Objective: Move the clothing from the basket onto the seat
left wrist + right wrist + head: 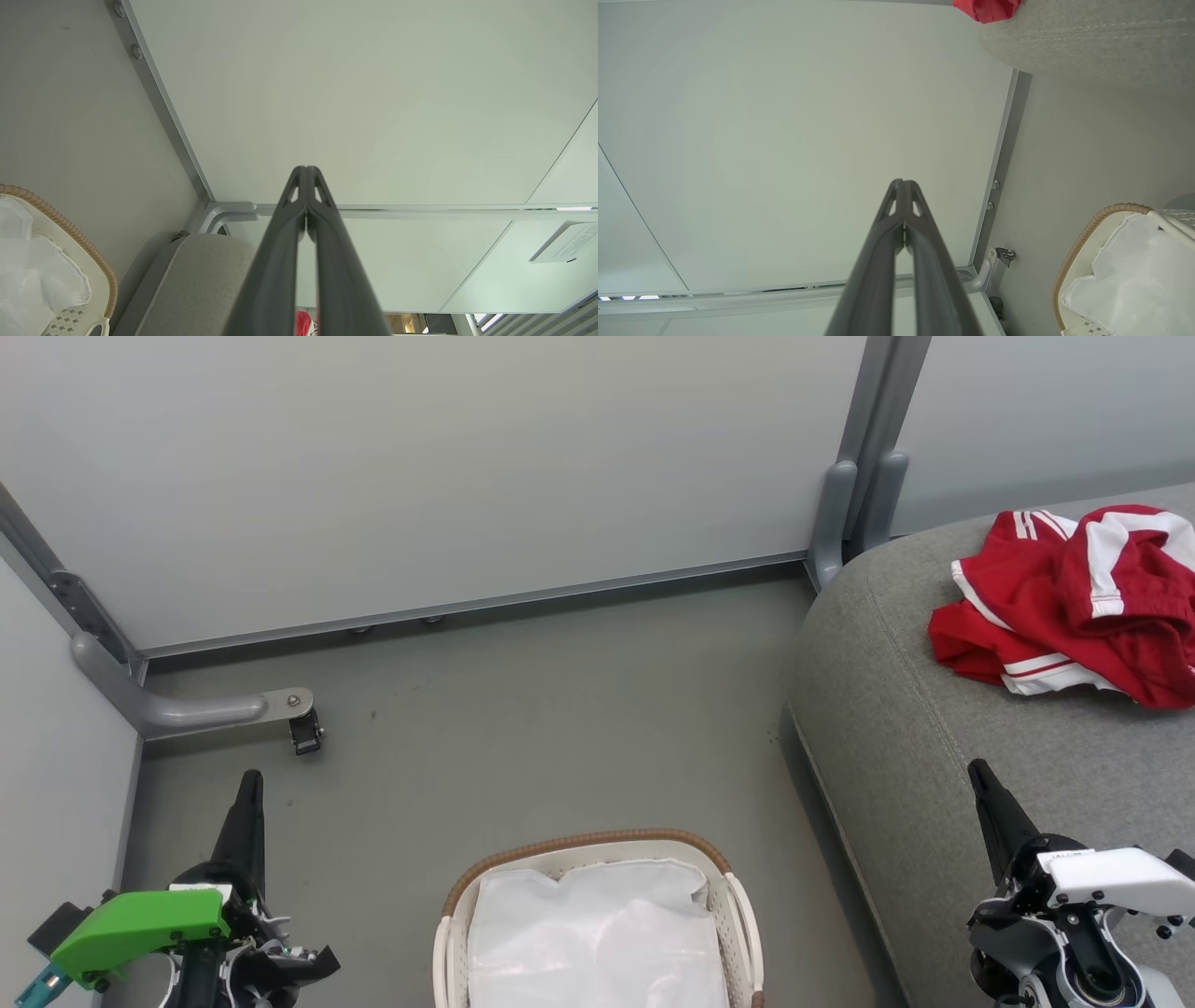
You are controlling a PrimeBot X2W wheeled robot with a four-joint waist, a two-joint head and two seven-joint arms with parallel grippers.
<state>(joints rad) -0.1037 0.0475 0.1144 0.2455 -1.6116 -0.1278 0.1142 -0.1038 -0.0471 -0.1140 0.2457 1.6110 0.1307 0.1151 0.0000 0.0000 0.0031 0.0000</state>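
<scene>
Left gripper, low at the near left: the two dark fingers are pressed together along their length, tips meeting, with nothing between them. It hangs over the floor, pointing toward the far wall.

Right gripper, low at the near right: the same, fingers closed tip to tip and holding nothing. It sits over the front part of the seat.

Between the two arms, at the near edge: the basket, white with a brown woven rim, standing on the floor. A crinkled white liner sheet lies inside it. The right wrist view shows the same sheet bunched against the rim.

Right of the basket and just beside it: the grey seat, rounded corner toward the floor, stitched seam running along its edge.

Farther back on the seat, toward the right: the clothing, a rumpled red heap with white stripes and panels, resting on the cushion top, well apart from both grippers and from the basket.

Far left: a grey bracket with a small caster on the floor.

Beyond: pale wall panels meeting at a grey post by the seat's far corner.
</scene>
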